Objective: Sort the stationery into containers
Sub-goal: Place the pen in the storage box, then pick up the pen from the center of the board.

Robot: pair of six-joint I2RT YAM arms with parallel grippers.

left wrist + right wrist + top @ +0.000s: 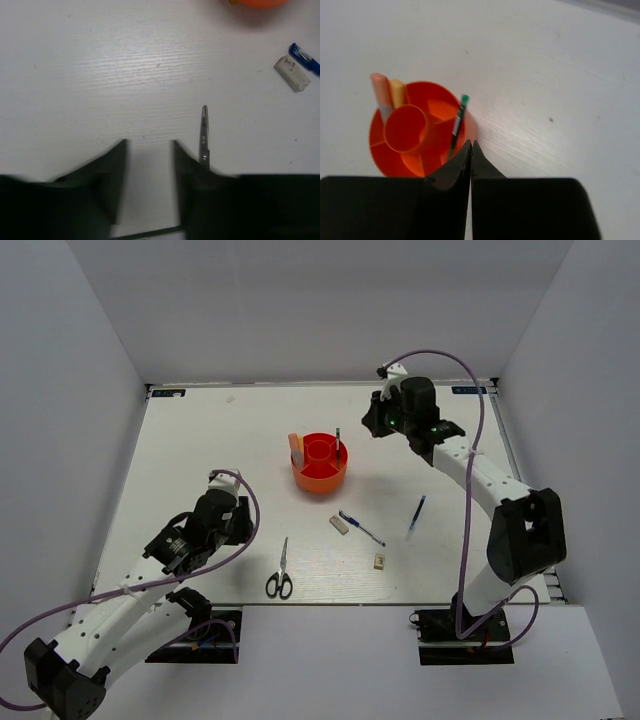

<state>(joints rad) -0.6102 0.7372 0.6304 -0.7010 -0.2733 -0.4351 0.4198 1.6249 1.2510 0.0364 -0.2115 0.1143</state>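
While my left hand [149, 145] is hovering open and empty near scissors [204, 130] | I am seeing right hand [471, 145] closed, empty, near tub [374, 136].

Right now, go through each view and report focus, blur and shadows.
Top external: even, soft light, everything crisp, only faint shadows beside the orange tub. Left wrist: scissors and eraser fairly sharp, the left gripper dark and smeared at its edges. Right wrist: tub and the green-capped pen slightly soft, the right gripper a featureless black mass.
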